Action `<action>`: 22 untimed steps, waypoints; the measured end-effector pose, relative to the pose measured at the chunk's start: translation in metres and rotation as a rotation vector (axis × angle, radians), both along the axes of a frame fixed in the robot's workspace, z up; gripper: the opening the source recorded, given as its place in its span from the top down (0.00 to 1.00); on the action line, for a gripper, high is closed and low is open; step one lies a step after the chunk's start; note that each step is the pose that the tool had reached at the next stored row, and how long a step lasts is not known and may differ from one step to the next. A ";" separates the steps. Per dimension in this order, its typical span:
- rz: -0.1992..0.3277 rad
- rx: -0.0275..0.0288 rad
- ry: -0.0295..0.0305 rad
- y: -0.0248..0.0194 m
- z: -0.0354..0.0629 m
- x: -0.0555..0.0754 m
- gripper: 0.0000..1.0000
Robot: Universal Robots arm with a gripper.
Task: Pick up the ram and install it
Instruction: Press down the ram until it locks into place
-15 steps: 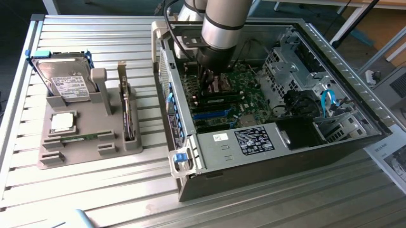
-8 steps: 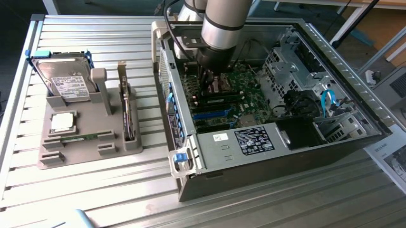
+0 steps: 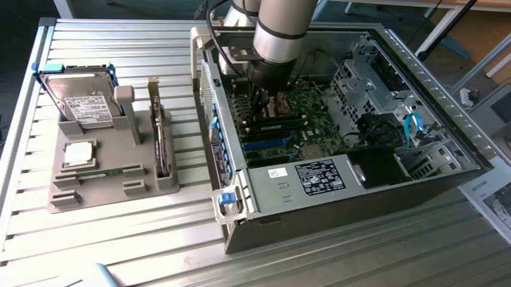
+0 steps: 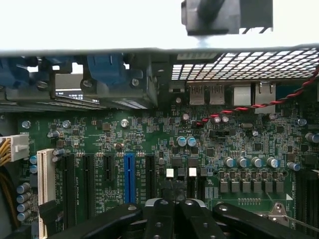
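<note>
We are seeing the claw (image 3: 264, 103) pressed together, empty, hanging inside the case (image 3: 447, 119) over the motherboard (image 4: 149, 139). The ram (image 3: 100, 174) is lying in the tray (image 3: 96, 200) at nine o'clock.

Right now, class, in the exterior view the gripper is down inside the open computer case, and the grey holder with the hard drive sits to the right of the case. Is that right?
Not quite. The exterior view shows the grey holder with the hard drive to the left of the computer case, not the right. The gripper is indeed down inside the open case.
</note>
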State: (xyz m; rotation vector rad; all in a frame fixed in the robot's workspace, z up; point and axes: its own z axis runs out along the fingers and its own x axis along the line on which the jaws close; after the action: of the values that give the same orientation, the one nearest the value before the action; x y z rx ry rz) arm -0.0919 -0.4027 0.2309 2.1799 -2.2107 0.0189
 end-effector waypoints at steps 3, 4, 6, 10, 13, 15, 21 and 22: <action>0.000 0.0001 0.0000 0.0000 -0.0007 0.000 0.90; 0.000 -0.0001 0.0001 0.0000 -0.0008 0.000 0.90; 0.000 -0.0001 0.0001 0.0000 -0.0008 0.000 0.90; 0.000 0.0005 -0.0003 0.0001 -0.0005 0.000 0.90; 0.000 0.0002 -0.0001 0.0000 0.0037 0.000 0.90; 0.000 0.0002 0.0000 0.0000 0.0068 0.000 0.90; 0.000 0.0001 0.0005 0.0000 0.0206 0.000 0.90; 0.000 0.0001 0.0006 0.0000 0.0244 0.000 0.90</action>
State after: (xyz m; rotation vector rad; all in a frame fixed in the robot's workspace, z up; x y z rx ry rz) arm -0.0918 -0.4027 0.2553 2.1796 -2.2104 0.0182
